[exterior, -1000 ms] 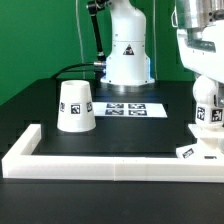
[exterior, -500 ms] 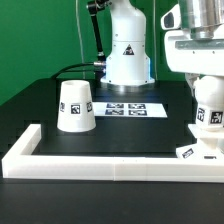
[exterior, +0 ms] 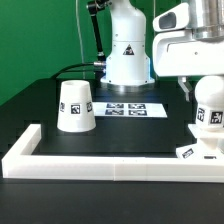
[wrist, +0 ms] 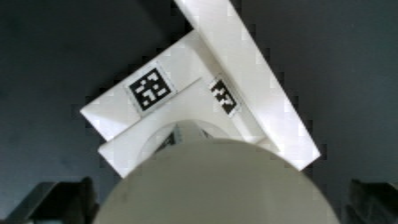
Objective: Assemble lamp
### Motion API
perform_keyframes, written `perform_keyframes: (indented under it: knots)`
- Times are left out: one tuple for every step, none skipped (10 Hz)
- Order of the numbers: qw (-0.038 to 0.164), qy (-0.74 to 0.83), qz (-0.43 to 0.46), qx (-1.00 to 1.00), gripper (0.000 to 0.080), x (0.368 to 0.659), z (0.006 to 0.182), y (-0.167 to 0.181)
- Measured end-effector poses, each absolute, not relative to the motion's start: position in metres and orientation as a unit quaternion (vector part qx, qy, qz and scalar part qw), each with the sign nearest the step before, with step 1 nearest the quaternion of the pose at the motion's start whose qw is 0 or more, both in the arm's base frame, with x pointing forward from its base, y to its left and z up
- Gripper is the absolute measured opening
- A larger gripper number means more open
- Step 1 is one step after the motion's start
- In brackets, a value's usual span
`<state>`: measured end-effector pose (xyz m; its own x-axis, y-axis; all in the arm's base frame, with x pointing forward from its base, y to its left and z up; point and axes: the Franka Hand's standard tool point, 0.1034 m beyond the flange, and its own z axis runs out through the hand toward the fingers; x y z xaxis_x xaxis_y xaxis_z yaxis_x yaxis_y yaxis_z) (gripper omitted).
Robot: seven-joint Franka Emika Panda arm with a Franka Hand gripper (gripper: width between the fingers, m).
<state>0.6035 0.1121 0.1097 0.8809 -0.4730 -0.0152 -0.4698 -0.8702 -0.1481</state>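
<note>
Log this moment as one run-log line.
bulb: upright on base | gripper: open, above bulb, not gripping | shade: standing apart, exterior view's left

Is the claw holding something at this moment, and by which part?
Nothing is held. The claw is open: its fingers stand one on each side of the bulb, at its round head, not touching it. The bulb stands on the base.

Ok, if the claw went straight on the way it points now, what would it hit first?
Most likely the bulb, its round head centred under the open claw; the base lies beyond it.
</note>
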Motion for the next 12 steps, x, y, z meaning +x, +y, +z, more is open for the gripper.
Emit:
perform_keyframes:
  knots:
    - [0.066,0.191,-0.019,-0.979,0.0699,0.6039,0.1098,0.1129]
    - [0.065,0.164,-0.021,-0.984,0.0699,0.6040,0.1092,0.1110]
    - [0.064,0.140,-0.022,-0.988,0.0699,0.6041,0.1091,0.1105]
    - [0.063,0.102,-0.025,-0.992,0.0699,0.6041,0.1090,0.1102]
    - [0.062,0.084,-0.026,-0.994,0.0699,0.6041,0.1089,0.1100]
    - [0.056,0.033,-0.032,-0.997,0.0699,0.6048,0.1092,0.1096]
    - [0.036,-0.040,-0.048,-0.997,0.0699,0.6067,0.1098,0.1107]
    - [0.023,-0.101,-0.059,-0.993,0.0699,0.6068,0.1099,0.1116]
    - [0.012,-0.158,-0.064,-0.985,0.0699,0.6064,0.1097,0.1123]
    - [0.007,-0.202,-0.069,-0.977,0.0699,0.6066,0.1091,0.1118]
    - [-0.002,-0.268,-0.077,-0.960,0.0699,0.6089,0.1101,0.1115]
    - [-0.006,-0.309,-0.076,-0.948,0.0699,0.6090,0.1101,0.1111]
